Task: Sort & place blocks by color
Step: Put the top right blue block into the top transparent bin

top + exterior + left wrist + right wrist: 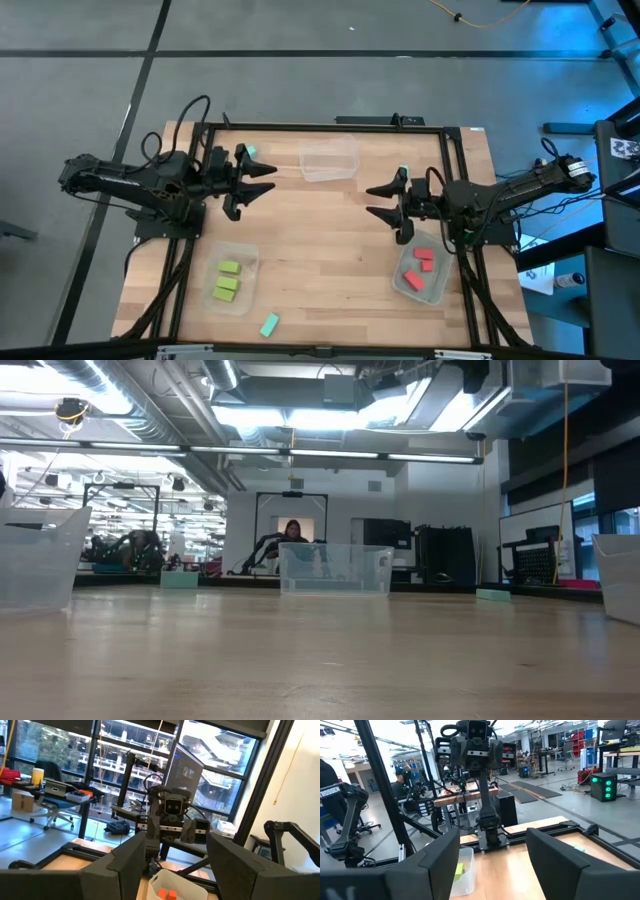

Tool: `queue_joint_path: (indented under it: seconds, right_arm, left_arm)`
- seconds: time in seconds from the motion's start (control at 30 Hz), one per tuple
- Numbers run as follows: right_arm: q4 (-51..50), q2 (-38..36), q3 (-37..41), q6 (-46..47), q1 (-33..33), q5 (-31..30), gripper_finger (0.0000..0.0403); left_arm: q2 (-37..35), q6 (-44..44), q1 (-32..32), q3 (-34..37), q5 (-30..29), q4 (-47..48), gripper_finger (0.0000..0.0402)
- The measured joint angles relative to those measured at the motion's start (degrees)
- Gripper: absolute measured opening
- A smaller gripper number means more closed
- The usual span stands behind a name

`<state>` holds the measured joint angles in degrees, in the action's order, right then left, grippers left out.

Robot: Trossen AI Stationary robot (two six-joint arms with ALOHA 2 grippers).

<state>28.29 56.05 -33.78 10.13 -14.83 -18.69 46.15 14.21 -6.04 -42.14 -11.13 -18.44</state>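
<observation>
Both arms hang above the wooden table [320, 240] and hold nothing. My left gripper [268, 180] is open and points toward the table's right. My right gripper [375, 200] is open and points toward the table's left. Three lime green blocks [227, 282] lie in the near-left clear tub [245, 262]. Three red-pink blocks [420, 266] lie in the near-right tub [400, 285]. One teal block [269, 324] lies on the table by the near edge. A second teal block [249, 152] lies by the left arm, a third [403, 173] by the right arm.
A clear tub [330, 160] with nothing in it stands at the far middle of the table and shows in the low view [335, 570]. A black frame [330, 127] runs along the table's far and side edges. The middle of the table is bare wood.
</observation>
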Motion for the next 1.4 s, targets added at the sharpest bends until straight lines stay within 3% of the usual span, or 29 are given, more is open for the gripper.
queue_joint_path:
  seconds: [0.97, 1.07, 1.2, 1.3, 1.4]
  right_arm:
    - [-0.85, 0.0, -0.09, 0.8, -0.02, -1.64, 0.022]
    - [-9.44, 0.12, -3.36, 3.65, 0.58, -7.08, 0.022]
    - [-29.99, 1.01, -10.91, 9.79, 3.9, -14.7, 0.022]
    - [-44.37, 2.17, -14.95, 21.86, 7.86, -21.44, 0.022]
    - [-56.24, 3.35, -15.93, 31.91, 12.72, -22.28, 0.022]
  left_arm:
    - [0.0, 0.23, 0.0, 0.03, -0.16, 0.21, 0.0202]
    - [0.0, 0.23, 0.0, 0.05, -0.17, 1.99, 0.0202]
    - [0.02, 0.23, 0.02, 0.08, -1.57, 3.39, 0.0202]
    - [0.02, 0.23, 0.02, 0.08, -1.84, 3.39, 0.0202]
    - [0.01, 0.23, 0.0, 0.08, -1.84, 3.42, 0.0202]
